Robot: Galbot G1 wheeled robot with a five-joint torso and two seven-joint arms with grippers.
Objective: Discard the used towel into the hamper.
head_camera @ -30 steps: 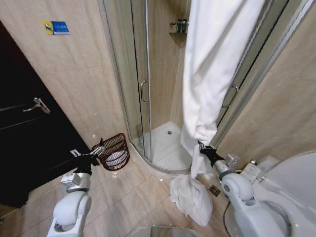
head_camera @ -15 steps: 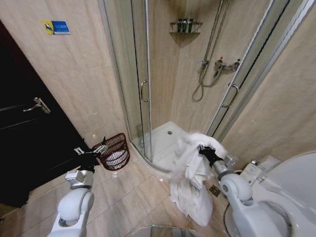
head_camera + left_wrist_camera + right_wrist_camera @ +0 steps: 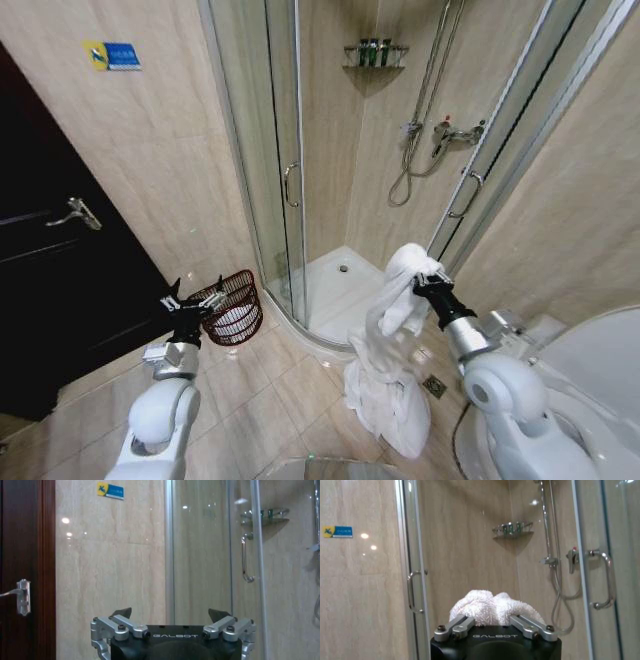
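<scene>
The right gripper [image 3: 432, 283] is clamped on the upper bunch of the white towel [image 3: 385, 370], whose fingertips are buried in terry loops in the right wrist view [image 3: 492, 609], while the rest hangs down and heaps on the tiled floor [image 3: 262, 400] beside the shower tray, its lowest folds cut off from the wrist camera. The left gripper [image 3: 193, 298] is raised with its jaws spread wide and holding nothing, just in front of the hamper [image 3: 230, 307], which stands on the floor against the wall by the glass shower door [image 3: 285, 160] and is partly hidden behind those fingers. "GALBOT" reads on both gripper housings in the wrist views, and the blue-and-yellow wall sign [image 3: 111, 55] carries writing too small to read.
</scene>
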